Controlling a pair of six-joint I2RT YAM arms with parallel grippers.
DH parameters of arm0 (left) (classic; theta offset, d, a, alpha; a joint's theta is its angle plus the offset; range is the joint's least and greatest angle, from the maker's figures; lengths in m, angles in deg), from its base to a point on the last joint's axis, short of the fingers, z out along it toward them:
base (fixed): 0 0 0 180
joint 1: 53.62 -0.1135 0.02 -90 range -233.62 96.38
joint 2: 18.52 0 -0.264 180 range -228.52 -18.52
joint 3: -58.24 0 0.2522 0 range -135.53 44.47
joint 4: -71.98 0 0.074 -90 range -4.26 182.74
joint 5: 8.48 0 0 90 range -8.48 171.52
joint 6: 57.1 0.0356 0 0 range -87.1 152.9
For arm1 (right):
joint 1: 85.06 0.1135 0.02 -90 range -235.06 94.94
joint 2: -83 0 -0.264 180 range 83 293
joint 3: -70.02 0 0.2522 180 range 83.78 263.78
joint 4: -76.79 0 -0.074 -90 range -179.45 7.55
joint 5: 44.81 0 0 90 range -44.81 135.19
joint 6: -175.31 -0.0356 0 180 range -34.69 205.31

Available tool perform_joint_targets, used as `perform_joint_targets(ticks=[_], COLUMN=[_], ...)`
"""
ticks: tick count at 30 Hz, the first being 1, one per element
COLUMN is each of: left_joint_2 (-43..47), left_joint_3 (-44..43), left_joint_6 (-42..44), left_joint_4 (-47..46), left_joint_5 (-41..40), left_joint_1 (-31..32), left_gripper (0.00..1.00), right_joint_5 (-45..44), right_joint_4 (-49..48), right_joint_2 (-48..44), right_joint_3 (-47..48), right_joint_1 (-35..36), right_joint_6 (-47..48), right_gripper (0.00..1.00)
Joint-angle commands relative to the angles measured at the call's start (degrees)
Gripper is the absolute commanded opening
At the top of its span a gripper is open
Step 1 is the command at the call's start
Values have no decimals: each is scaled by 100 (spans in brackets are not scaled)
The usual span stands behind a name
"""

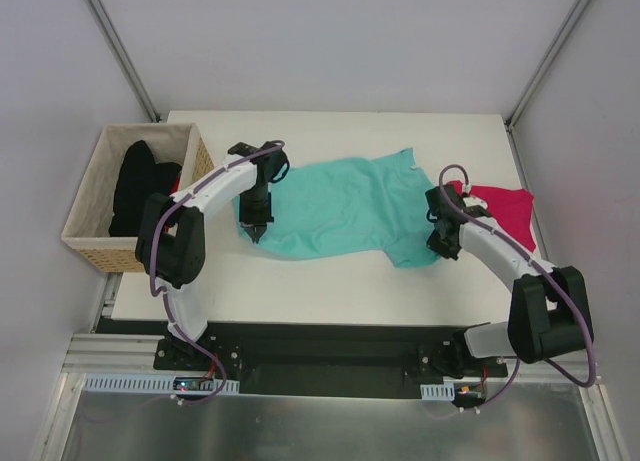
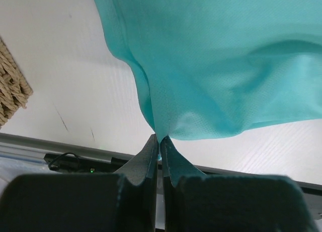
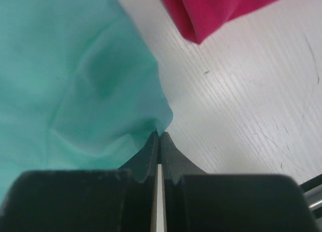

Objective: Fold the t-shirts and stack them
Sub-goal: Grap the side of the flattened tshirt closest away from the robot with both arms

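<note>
The teal t-shirt [image 1: 345, 206] is being held spread across the worktop [image 1: 300, 281] centre. Its near-left hem is being pinched by the closed left gripper [image 2: 159, 140], and its near-right hem by the closed right gripper [image 3: 159, 135]. The magenta t-shirt [image 1: 505, 206] is being observed bunched at the right edge.

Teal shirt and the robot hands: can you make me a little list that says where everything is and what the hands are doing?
teal shirt: spread out on the table, rumpled
left hand: shut, pinching the teal shirt's edge nearest the basket
right hand: shut, pinching its opposite edge, beside the pink shirt
pink shirt: on the table, at the right end
basket: at the table's left end, black clothes inside
</note>
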Motion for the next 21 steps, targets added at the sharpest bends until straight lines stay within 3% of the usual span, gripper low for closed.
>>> perform_joint_targets(ticks=[1,9,21], left_joint_2=[255,465,1081], left_joint_3=[-578,-992,-730], left_joint_6=[-150,-387,-764], left_joint_4=[215,259,400], left_joint_5=[-265,-677,-1197], left_joint_1=[3,-14,-41], left_gripper=[0,0,0], right_joint_5=[-465,-729,-896], right_joint_4=[382,558,584], right_joint_2=[-326,-458,-739], right_joint_3=[686,1126,1311], right_joint_1=[36,-25,-236], right_joint_6=[281,544,773], right_gripper=[1,1,1])
